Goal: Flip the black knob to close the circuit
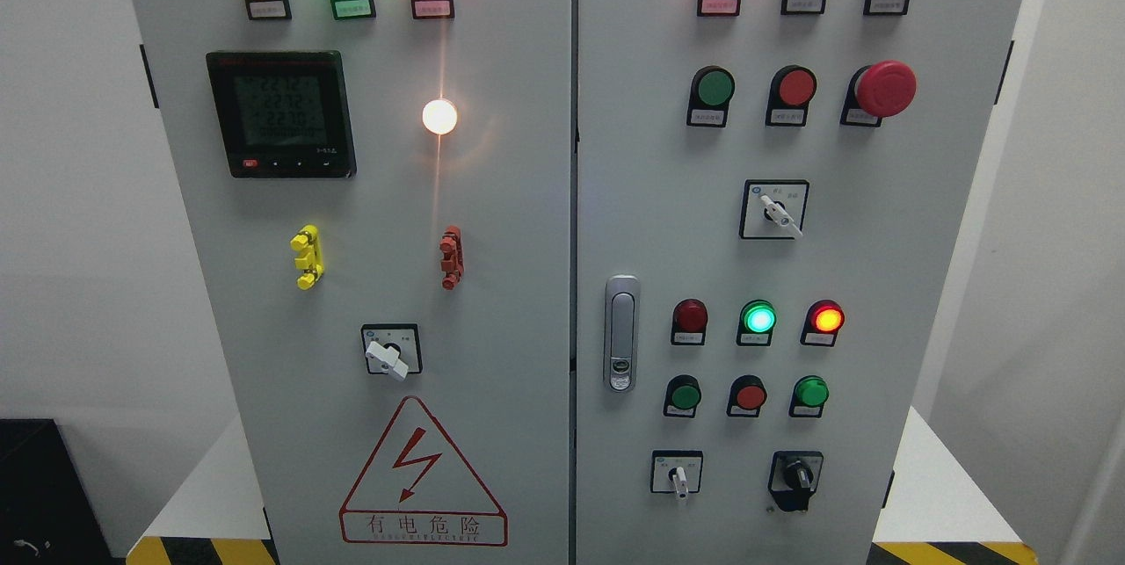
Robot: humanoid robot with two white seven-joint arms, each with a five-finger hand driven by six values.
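Plainly, no robot hand showed anywhere in the head view, so whether either was open, curled or holding anything could not be told; nothing was touching the cabinet (492, 196).

The black knob (798, 475) sat at the lower right of the right door, the last control in the bottom row, just right of a white selector (678, 477). Its handle pointed roughly down, and my guess is that the flip had not yet been made. It probably sat low and at the door's edge so an operator could reach it without crossing the lamps above.

Controls were grouped in rows: lamps on top, pushbuttons beneath, selectors lower down, presumably so status reads at eye level and switching happens at hand level. A red mushroom button (884, 89) stood proud at the upper right, most likely to be hit fast. The door latch (621, 334) ran upright along the seam between the doors.

On the left door a meter (281, 113) showed rows of digits too blurred to read with confidence. Below, a red warning triangle (423, 468) with a lightning bolt carried "有电危险" in a red box, with a smaller line underneath too fine to read. Small label plates under every lamp and button were illegible.
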